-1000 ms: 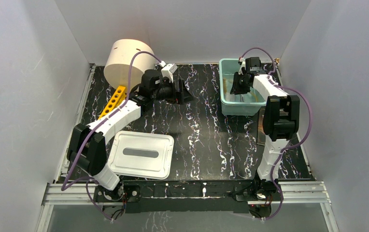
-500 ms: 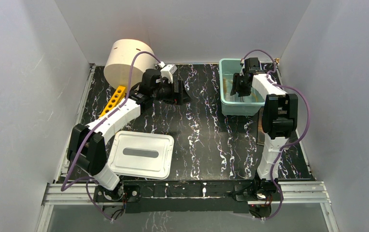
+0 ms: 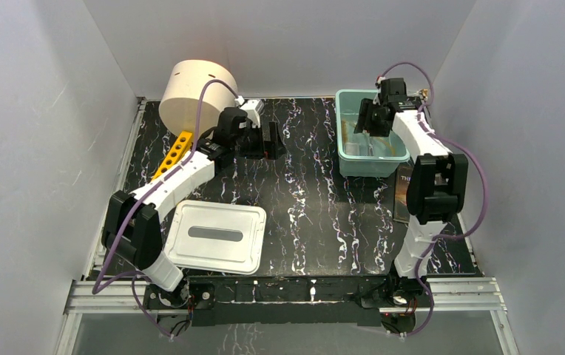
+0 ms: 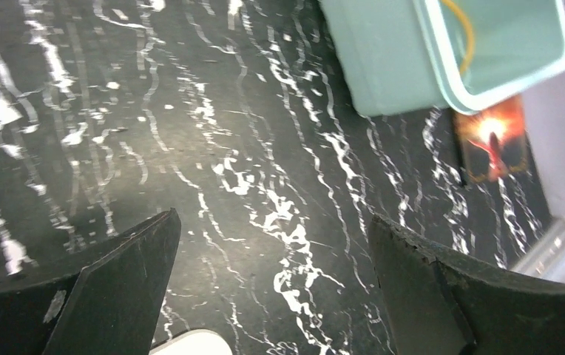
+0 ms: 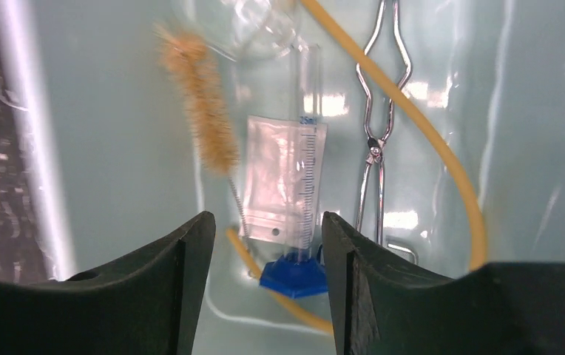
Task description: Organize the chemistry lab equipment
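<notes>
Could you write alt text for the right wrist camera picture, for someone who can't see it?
The open right hand hangs over a green tub holding a brush, a blue-based measuring cylinder, a white packet, metal tongs and a tan rubber tube.

One camera looks down from behind my bases over the whole table [image 3: 316, 214]; all views share the teal tub [image 3: 368, 166], my left wrist distantly, my right closely.

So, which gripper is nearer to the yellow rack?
Left. The left gripper hangs a little to the right of the rack; the right gripper is far off, over the teal bin.
</notes>
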Controlling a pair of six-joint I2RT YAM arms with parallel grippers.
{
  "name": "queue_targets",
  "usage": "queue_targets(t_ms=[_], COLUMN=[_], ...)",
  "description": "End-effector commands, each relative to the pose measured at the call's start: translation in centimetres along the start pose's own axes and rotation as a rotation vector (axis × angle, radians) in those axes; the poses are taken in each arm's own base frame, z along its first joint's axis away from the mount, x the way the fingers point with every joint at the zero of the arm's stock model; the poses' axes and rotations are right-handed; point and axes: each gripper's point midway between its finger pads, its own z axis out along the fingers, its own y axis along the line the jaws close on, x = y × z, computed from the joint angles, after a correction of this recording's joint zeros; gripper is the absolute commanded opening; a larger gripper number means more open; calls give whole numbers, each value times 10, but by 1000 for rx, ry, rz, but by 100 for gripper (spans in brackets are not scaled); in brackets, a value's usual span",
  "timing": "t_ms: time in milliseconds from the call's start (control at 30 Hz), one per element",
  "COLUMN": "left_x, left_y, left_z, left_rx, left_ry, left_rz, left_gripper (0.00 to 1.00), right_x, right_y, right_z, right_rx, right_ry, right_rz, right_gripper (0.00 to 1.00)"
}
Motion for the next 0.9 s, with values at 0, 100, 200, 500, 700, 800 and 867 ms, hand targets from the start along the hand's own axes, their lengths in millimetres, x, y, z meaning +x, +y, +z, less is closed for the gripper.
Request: queue_targets(t_ms=[0,100,200,500,700,800,867], left_x=[-25,-25,-22,12,-7,-21,-30], left_y=[26,43,57,115,165,176,171], left_z=[-26,-31,-36,-46,-69,-84,-99], left_rx=[-194,-283,-356,-580,-823,-867,-867], left_ry=[-111,-123,-128,10,-37,-107,-152], left_rz=[6,13,2,-89,-115,-158,-163], left_gripper=[98,98,98,98,88,78,78], right_x=[-51,-58,-66,-38,20,59,78], right_y=[32,42,56,132,185,223,253], right_z=[-69,-90,-115,-151,-128,-102,-87], right_rx=[-23,10,11,-179,-291,-379,-530], right_ry=[-217,-278,-348,-414,-296,-245,-234], right_rz=[-16,-30,-52,-168,-215,-297,-303], right_gripper=[64,65,66,66,65,64,64])
